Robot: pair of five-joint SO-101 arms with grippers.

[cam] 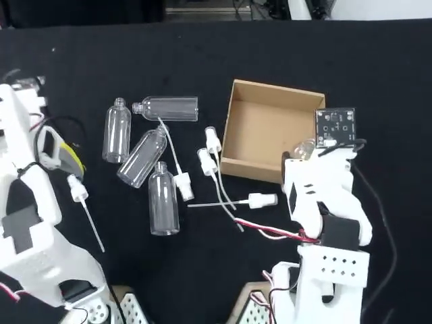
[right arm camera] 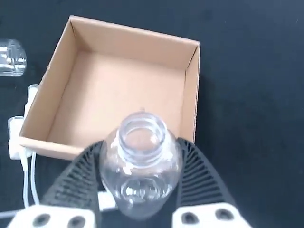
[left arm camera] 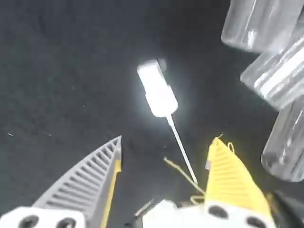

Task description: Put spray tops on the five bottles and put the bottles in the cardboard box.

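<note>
My right gripper (right arm camera: 140, 145) is shut on a clear bottle (right arm camera: 142, 166) with a bare, uncapped neck, held upright. In the high view that bottle (cam: 304, 150) stands at the near right corner of the cardboard box (cam: 237, 121). The box (right arm camera: 52, 90) holds nothing. My left gripper (left arm camera: 168, 138) hangs open over a white spray top (left arm camera: 156, 92) with a long tube, lying alone on the black table. In the high view this spray top (cam: 77, 189) lies just in front of the left gripper (cam: 66, 162). Several clear bottles (cam: 142, 155) lie uncapped left of the box.
Several more spray tops (cam: 206, 162) with thin tubes lie scattered between the bottles and the box, one (cam: 260, 200) just left of the right arm. Red and white wires (cam: 270, 233) trail from that arm. Bottle bodies (left arm camera: 280, 71) sit close beside the left gripper.
</note>
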